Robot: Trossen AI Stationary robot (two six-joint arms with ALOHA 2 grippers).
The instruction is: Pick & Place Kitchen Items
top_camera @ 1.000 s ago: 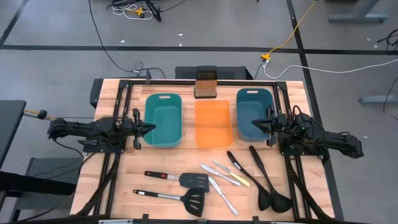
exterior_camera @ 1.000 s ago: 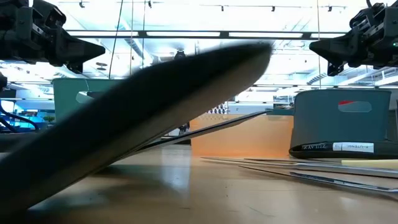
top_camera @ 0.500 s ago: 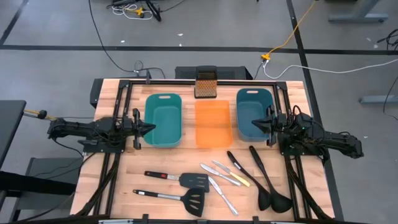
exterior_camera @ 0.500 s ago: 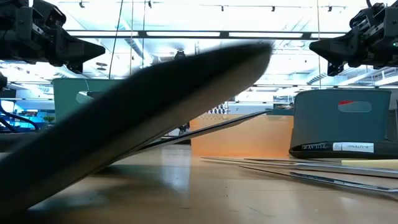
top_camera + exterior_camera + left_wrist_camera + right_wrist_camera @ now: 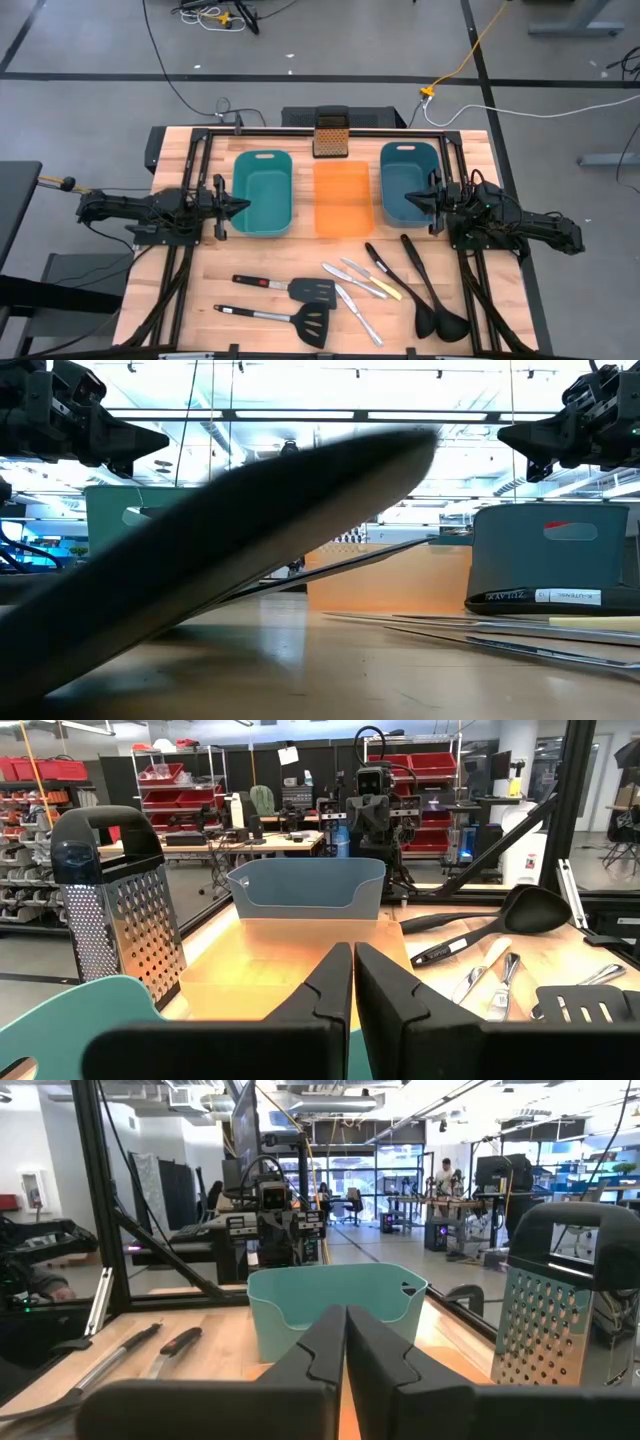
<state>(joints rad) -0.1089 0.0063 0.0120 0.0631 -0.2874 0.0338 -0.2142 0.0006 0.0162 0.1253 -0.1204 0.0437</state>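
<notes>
Utensils point(image 5: 345, 290) untouched — both end effectors still shut, nothing moved.

Large dark blurred utensil point(image 5: 230, 550) tilted across foreground; orange bin point(image 5: 390, 580) behind; knives point(image 5: 520, 640) flat on tabletop.

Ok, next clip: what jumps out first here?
The orange bin sits mid-table between two teal bins, with a grater standing behind it. Spatulas, knives and ladles lie scattered along the near edge. The left gripper and right gripper hang shut, holding nothing, by the teal bins.
</notes>
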